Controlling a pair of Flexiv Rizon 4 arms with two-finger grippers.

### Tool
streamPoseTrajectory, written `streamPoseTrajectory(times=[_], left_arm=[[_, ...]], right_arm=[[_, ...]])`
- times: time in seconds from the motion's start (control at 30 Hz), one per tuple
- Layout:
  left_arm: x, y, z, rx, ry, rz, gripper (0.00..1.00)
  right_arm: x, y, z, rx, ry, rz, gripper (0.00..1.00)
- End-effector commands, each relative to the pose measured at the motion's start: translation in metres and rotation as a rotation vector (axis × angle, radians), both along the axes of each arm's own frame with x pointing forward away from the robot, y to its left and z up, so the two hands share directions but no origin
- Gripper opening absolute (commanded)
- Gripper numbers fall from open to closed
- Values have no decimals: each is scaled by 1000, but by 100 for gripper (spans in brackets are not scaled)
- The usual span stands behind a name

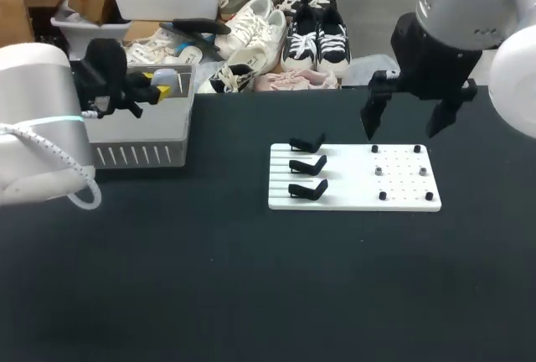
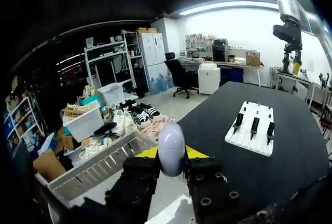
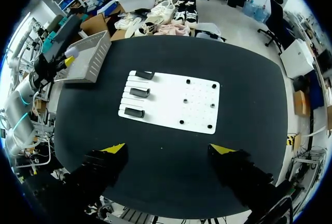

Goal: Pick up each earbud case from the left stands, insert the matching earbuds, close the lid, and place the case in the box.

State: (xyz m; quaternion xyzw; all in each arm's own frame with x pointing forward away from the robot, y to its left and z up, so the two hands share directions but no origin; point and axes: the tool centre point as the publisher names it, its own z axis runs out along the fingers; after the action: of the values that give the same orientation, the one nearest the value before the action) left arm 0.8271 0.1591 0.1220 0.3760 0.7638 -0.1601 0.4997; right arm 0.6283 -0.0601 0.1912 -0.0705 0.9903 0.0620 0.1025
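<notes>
The left end effector [image 2: 171, 155] clasps the pale lilac egg-shaped earbud case [image 2: 171, 143] above the white slotted box [image 2: 98, 168], seemingly poised to drop it in, while the right end effector [image 1: 403, 130] hovers released above the black surface [image 1: 251, 278].

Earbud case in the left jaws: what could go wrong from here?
1. The smooth, rounded earbud case is pinched only at its lower part, so it might slip or twist in the left jaws.
2. It hangs above the box and seems close to one wall. If it is let go from there, it could strike the rim or bounce out.
</notes>
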Motion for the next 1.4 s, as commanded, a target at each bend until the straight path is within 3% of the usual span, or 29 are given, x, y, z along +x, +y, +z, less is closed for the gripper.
streamPoseTrajectory(times=[0.03,0.33,0.37,0.4,0.43,0.47,0.7,0.93,1.13,1.4], left_arm=[[-8,23,-14,39,-102,273,0],[-5,56,-33,32,-59,361,0],[-5,56,-34,33,-56,361,6],[-4,56,-34,34,-53,357,31],[-4,56,-34,35,-54,356,75],[-3,57,-34,40,-56,351,100],[-3,49,-24,52,-93,349,100],[-12,17,6,33,-176,241,100],[-34,-37,32,-24,-188,117,100],[-80,-120,45,-122,-143,-94,100]], right_arm=[[-3,-1,0,0,-6,-4,100],[-3,-1,0,0,-6,-4,100],[-3,-1,0,0,-6,-4,100],[-3,-1,0,0,-6,-4,100],[-3,-1,0,0,-6,-4,100],[-3,-1,0,0,-6,-4,100],[-3,-1,0,0,-6,-4,100],[-3,-1,0,0,-6,-4,100],[-3,-1,0,0,-6,-4,100],[-3,-1,0,0,-6,-4,100]])
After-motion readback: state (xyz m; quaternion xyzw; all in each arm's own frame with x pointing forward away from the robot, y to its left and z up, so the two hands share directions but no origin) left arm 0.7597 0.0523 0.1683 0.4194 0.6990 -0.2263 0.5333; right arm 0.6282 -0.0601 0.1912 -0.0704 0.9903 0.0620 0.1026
